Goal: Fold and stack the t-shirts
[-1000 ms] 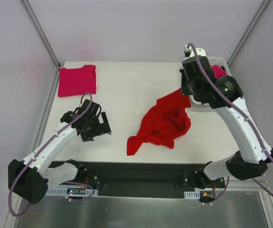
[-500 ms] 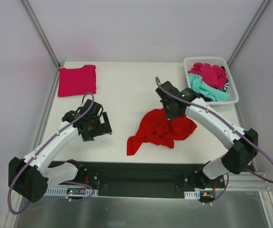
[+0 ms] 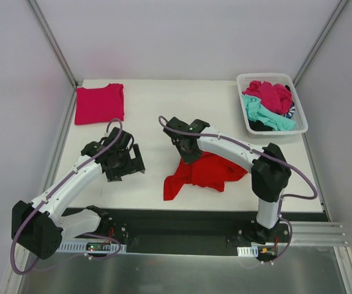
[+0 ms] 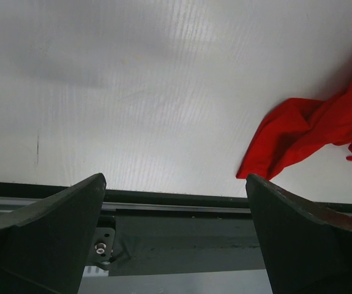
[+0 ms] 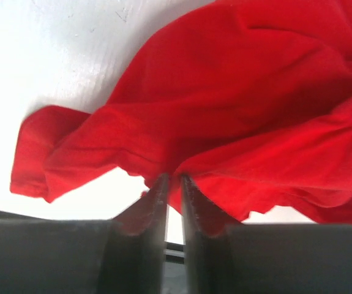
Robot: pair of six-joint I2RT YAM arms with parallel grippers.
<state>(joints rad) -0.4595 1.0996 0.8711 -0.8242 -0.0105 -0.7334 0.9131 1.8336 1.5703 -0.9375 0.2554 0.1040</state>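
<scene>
A bright red t-shirt [image 3: 211, 174] lies crumpled on the white table [image 3: 163, 116], right of centre near the front edge. My right gripper [image 3: 187, 150] is down at its upper left edge. In the right wrist view the right gripper [image 5: 172, 177] has its fingers almost together, and a fold of the red t-shirt [image 5: 237, 104] is pinched between the tips. My left gripper [image 3: 127, 164] hovers wide open over bare table, left of the shirt. The left wrist view shows nothing between the left gripper [image 4: 176, 184] fingers, with the red t-shirt [image 4: 304, 135] off to the right.
A folded magenta-pink t-shirt [image 3: 99, 103] lies flat at the table's far left corner. A white lattice basket [image 3: 302, 116] at the far right holds a magenta shirt [image 3: 270, 95], a teal one [image 3: 267, 116] and something dark. The table's front edge and a black rail [image 4: 182, 202] run just below the left gripper.
The right arm swung from beside the basket leftward and down to the table's middle, carrying the red t-shirt's upper edge with it. The shirt is more bunched now. The left arm stayed still.
</scene>
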